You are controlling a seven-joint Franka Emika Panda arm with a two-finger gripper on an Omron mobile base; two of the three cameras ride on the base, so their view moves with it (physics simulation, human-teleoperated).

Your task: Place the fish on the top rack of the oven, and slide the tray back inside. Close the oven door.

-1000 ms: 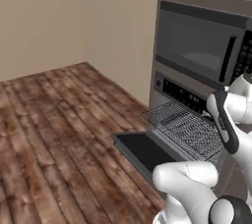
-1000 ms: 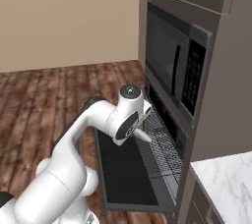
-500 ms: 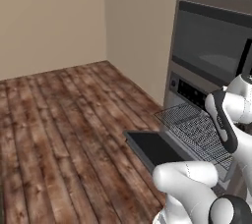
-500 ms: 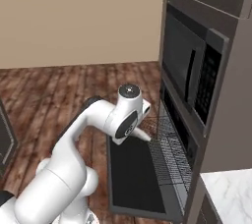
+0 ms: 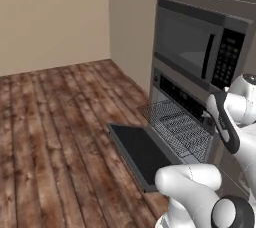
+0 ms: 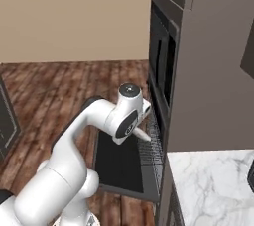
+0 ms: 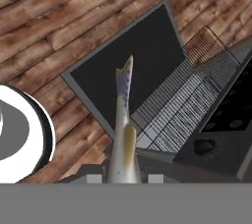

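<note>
Brown wooden plank floor (image 7: 59,16) lies beyond the hand (image 7: 122,176), apparently clamped on a slender speckled silver fish (image 7: 123,120), above the pulled-out silver wire-grid rack (image 7: 184,105) and lowered dark glass oven door (image 7: 128,61).

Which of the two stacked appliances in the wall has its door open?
The lower one, the oven: its door lies folded down flat with the wire rack pulled out above it. The microwave above stays closed.

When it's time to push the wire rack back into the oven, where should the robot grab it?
Probably the front edge of the top rack, from the room side above the open oven door. The rack sticks out flat over the door, so that thin front bar is the nearest part. First the gripper must put down the fish it holds.
</note>
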